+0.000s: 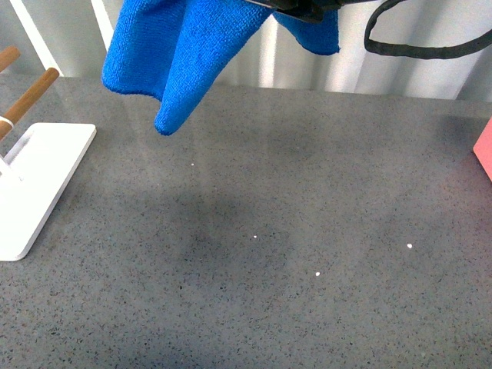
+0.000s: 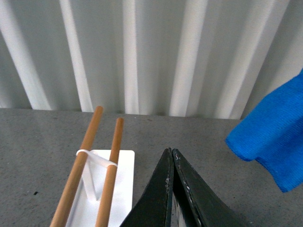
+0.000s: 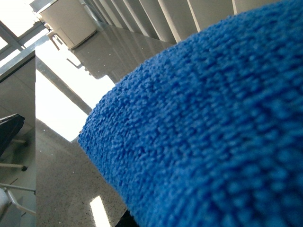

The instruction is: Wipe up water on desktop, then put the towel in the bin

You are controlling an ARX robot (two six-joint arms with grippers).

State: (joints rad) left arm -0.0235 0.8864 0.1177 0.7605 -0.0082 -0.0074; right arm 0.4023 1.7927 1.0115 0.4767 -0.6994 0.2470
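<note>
1. A white rack (image 1: 38,184) is standing at the bench's left edge. The left claw (image 2: 170,153) is hovering near it, jaws pressed together on nothing.
2. The towel (image 1: 184,54) is hanging in the air over the far edge of the desktop (image 1: 346,307), left of the middle. It is touching nothing below, and its lowest corner is dangling free.
3. The right claw (image 1: 304,8) is pinching the towel's top (only a black scrap of it is showing, and its wrist view is showing mostly blue pile).
4. What could go wrong: the loose corner is hanging on the rack's side, so a leftward swing could snag the rods. A thin pinch could let the cloth slip before it reaches the bin.
5. Hard to make out: the bin is showing nowhere. A pink thing (image 1: 484,150) is being cut off at the right edge, and I cannot tell what it is. The darker patch mid-bench could be damp or shadow.
</note>
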